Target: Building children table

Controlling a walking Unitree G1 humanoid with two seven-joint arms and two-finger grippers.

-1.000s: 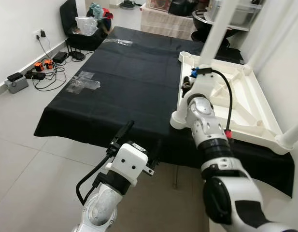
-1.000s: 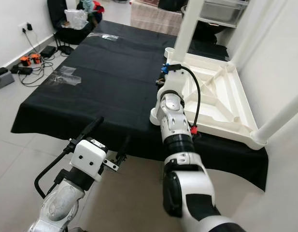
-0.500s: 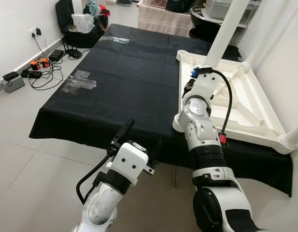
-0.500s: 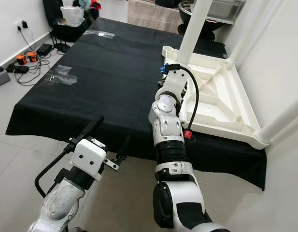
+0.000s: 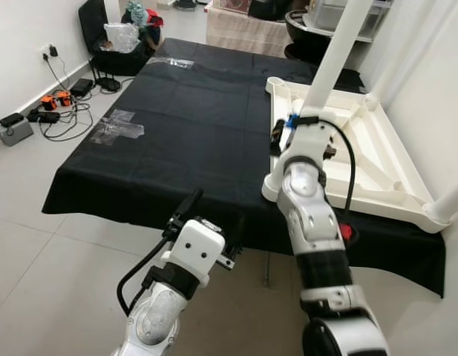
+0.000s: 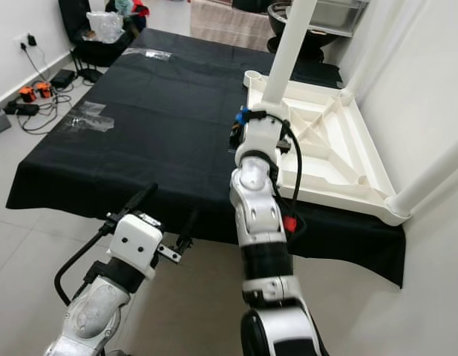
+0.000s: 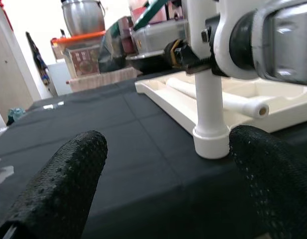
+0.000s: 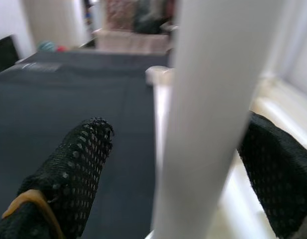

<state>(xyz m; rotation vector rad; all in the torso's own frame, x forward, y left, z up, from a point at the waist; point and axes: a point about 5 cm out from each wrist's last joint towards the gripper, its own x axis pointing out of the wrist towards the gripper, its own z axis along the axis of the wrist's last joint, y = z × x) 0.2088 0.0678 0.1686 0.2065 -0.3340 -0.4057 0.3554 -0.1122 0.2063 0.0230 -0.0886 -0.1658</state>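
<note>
Tabletop: white kids' tabletop [image 5: 377,159] lies upside down on the black-draped bench [image 5: 184,126], ribs facing up, with legs already standing in the corner sockets.
Right pincer: right pincer [image 8: 168,149] is up at the near-left corner of the tabletop, fingers [image 8: 68,169] spread wide with the near leg [image 8: 208,114] standing in the gap between them. Not clamped any more as far as I can tell, there's daylight on the one side at least.
Left pincer: left pincer [image 7: 163,169] hangs low in front of the bench edge, fingers apart, gripping nothing. Straight ahead of it, past the bench edge, sits the base of that same near leg in its socket [image 7: 211,142].
Far leg: no leg stands at the corner beyond the right pincer, but more poke up on the far side of it.
Step, my guess: looks like it's let go of the near leg and is backing away from it.
What could go wrong: if the fingers catch the leg on the way out it gets shoved sideways, and that could tilt it in the socket or drag the whole tabletop across the cloth.
Also: the tabletop sits close to the bench edge on the pincer's side, so a hard push could slide it off.
</note>
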